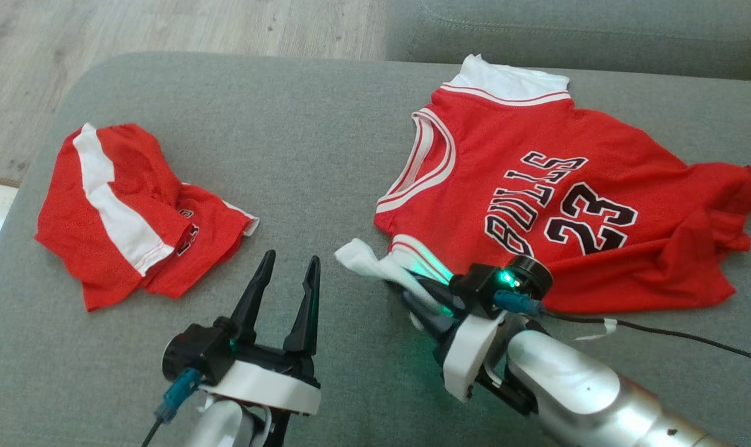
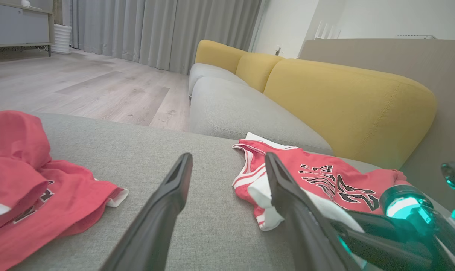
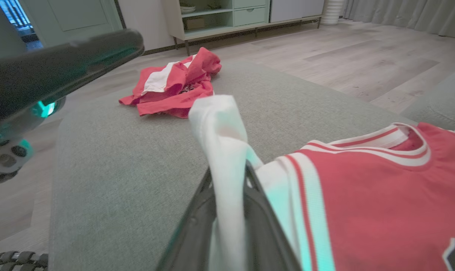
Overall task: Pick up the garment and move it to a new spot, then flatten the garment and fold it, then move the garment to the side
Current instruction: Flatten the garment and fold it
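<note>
jersey point(image 1: 537, 186): lies face up on the grey seat's point(image 1: 300, 136) right half.
right gripper point(image 1: 406, 292): pinches its white corner point(image 1: 366, 261) near the seat's front.
left gripper point(image 1: 288, 261): spread, empty, above the seat's front middle.
lift: slow, straight up; thin corner could slip.

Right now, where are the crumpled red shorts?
In the head view the red shorts lie on the left side of the grey cushion, left of the left gripper, apart from the jersey at the right.
</note>
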You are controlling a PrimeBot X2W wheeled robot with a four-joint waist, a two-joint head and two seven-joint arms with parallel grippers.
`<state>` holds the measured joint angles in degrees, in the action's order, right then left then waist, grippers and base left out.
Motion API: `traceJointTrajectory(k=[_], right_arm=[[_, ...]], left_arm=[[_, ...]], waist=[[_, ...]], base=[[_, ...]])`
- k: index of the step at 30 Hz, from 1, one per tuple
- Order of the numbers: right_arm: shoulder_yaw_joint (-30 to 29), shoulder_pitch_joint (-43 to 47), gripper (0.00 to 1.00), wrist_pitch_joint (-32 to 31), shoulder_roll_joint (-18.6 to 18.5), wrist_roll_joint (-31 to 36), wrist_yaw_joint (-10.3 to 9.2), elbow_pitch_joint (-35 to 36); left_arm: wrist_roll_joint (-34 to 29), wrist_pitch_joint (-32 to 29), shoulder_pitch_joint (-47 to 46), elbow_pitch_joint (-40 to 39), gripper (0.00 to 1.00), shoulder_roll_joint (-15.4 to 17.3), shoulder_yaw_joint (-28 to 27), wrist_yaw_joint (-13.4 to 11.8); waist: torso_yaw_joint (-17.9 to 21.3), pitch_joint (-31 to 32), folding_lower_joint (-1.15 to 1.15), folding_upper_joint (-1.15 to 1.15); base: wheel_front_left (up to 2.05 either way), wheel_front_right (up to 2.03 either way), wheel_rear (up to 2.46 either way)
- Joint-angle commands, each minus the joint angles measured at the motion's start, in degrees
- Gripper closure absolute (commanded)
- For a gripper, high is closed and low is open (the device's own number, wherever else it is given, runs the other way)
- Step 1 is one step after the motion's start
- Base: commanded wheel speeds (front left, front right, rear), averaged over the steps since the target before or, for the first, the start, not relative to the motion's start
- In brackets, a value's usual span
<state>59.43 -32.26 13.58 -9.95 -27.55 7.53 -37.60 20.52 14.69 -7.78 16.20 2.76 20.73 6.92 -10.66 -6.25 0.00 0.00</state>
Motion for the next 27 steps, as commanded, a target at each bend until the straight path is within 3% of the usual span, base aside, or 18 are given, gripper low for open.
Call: traceJointTrajectory(k=[1,6,11,13,17,18,22,24,27], right_arm=[[0.8,-1.26,0.0,0.09,-0.07,-1.19,-0.04,1.82],[-1.63,-1.73,0.0,0.98,-1.71,-3.4,-0.04,3.04],[-8.63,0.66,0.0,1.35,-4.01,-3.98,-0.04,5.87],[-13.75,2.24,0.0,1.38,-5.17,-3.41,-0.04,7.1],[-30.52,7.06,0.0,1.39,-5.99,1.96,-0.04,6.33],[-30.52,7.06,0.0,1.39,-5.99,1.96,-0.04,6.33],[-46.68,13.7,0.0,1.4,-2.24,9.13,-0.04,6.3],[-53.54,16.84,0.0,1.4,1.51,10.15,-0.04,6.49],[-58.49,19.56,0.0,1.41,4.06,14.66,-0.04,7.55]], left_arm=[[-0.73,0.31,-0.99,-1.7,0.0,0.11,-1.85,0.19],[-1.02,0.31,0.07,-1.69,0.0,0.11,-2.35,0.24],[-1.24,0.31,0.42,-2.22,0.0,0.11,-3.41,0.22],[-1.39,0.31,0.42,-2.45,0.0,0.11,-3.81,0.22],[-1.31,0.31,0.49,-2.92,0.0,0.11,-4.26,0.16],[-1.31,0.31,0.49,-2.92,0.0,0.11,-4.26,0.16],[-1.27,0.31,0.44,-3.03,0.0,0.11,-4.32,0.18],[-1.29,0.31,0.35,-2.89,0.0,0.11,-4.34,0.19],[-1.88,0.31,0.22,-1.76,0.0,0.11,-4.11,0.24]], waist=[[0.09,0.39,0.0,0.0],[1.15,1.59,0.0,0.0],[2.52,1.95,0.0,0.0],[3.21,1.86,0.0,0.0],[4.52,1.73,0.0,0.0],[4.52,1.73,0.0,0.0],[5.39,1.54,0.0,0.0],[5.64,1.44,0.0,0.0],[6.07,1.17,0.0,0.0]], base=[[0.0,0.0,0.0],[0.0,0.0,0.0],[0.0,0.0,0.0],[0.0,0.0,0.0],[0.0,0.0,0.0],[0.0,0.0,0.0],[0.0,0.0,0.0],[0.0,0.0,0.0],[0.0,0.0,0.0]])
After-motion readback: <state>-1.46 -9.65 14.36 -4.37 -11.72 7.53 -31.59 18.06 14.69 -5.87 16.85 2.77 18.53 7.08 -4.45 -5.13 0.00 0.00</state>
